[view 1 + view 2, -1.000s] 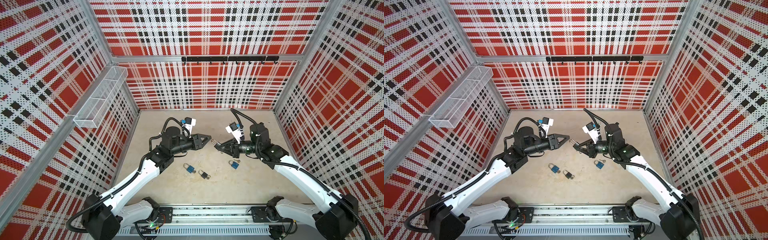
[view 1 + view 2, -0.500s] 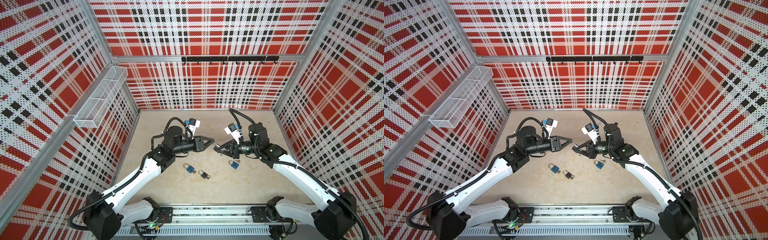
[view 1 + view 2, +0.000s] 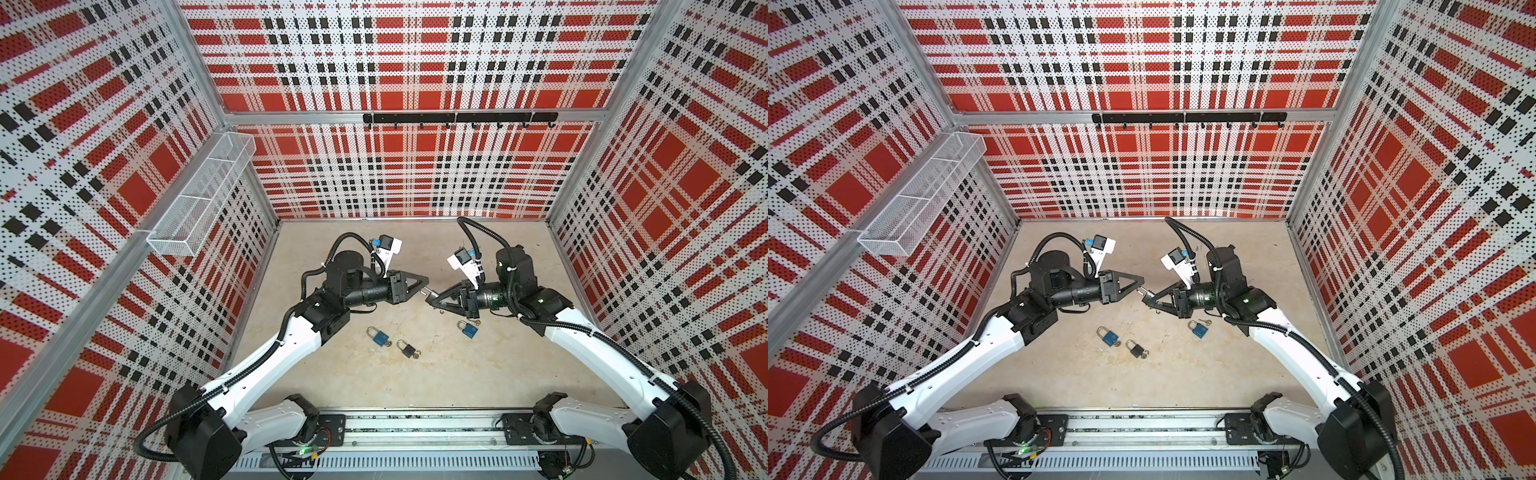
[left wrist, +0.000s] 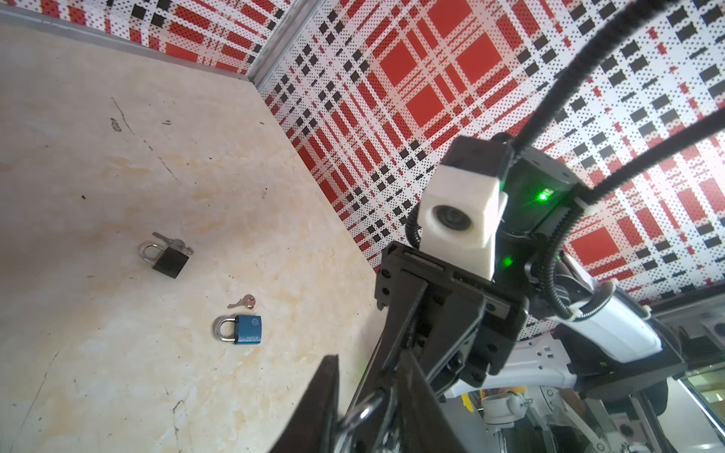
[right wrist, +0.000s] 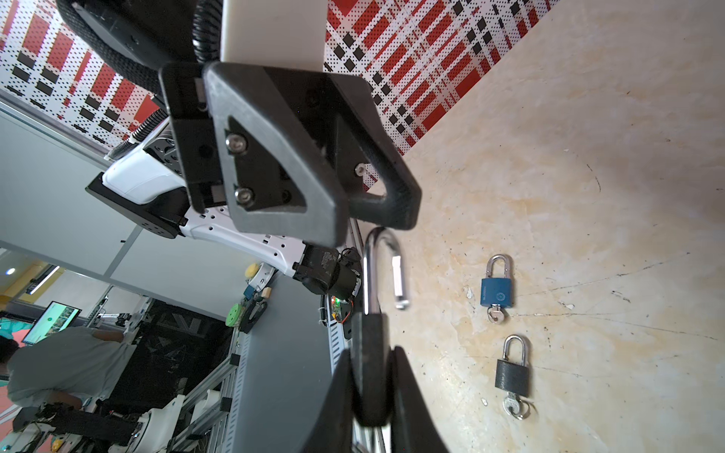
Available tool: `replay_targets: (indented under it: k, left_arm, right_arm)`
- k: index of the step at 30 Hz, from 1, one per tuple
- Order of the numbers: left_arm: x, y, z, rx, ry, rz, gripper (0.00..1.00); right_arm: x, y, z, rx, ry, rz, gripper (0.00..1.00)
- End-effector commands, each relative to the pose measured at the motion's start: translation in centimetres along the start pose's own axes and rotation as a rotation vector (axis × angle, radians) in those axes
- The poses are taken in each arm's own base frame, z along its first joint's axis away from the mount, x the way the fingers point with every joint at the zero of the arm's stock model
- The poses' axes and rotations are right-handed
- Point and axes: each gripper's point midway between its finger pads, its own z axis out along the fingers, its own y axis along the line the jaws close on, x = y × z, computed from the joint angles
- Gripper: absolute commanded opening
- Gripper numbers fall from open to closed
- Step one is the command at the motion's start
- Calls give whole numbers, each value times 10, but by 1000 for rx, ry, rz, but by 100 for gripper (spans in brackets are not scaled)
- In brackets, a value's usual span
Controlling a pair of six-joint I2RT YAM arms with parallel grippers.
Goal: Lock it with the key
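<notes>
Clamped by its body in the right hand (image 3: 431, 296), aloft over middle of surface (image 3: 478, 374): black padlock (image 5: 368, 353), shackle (image 5: 372, 251) sprung open, pointing toward 9 o'clock. Straddled there by left hand (image 3: 425, 283), slightly parted; grip impossible to tell.

Left claw (image 3: 425, 286) has narrowed and reached the padlock shackle (image 5: 365, 270).

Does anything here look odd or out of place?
The black padlock clamped in the right hand has its silver shackle swung open. A small silver key lies loose beside a blue padlock, not in it.
</notes>
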Motion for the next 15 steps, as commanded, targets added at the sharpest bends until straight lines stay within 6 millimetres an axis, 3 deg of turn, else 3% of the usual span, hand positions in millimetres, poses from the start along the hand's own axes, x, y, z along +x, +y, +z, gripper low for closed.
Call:
replay_targets:
  k: [1, 15]
  left_arm:
    - [-3, -17, -3, 53, 0, 41, 23]
    - [8, -7, -8, 31, 9, 17, 22]
  right_arm:
    - [-17, 9, 1, -42, -34, -66, 0]
    - [-25, 16, 0, -56, -41, -81, 0]
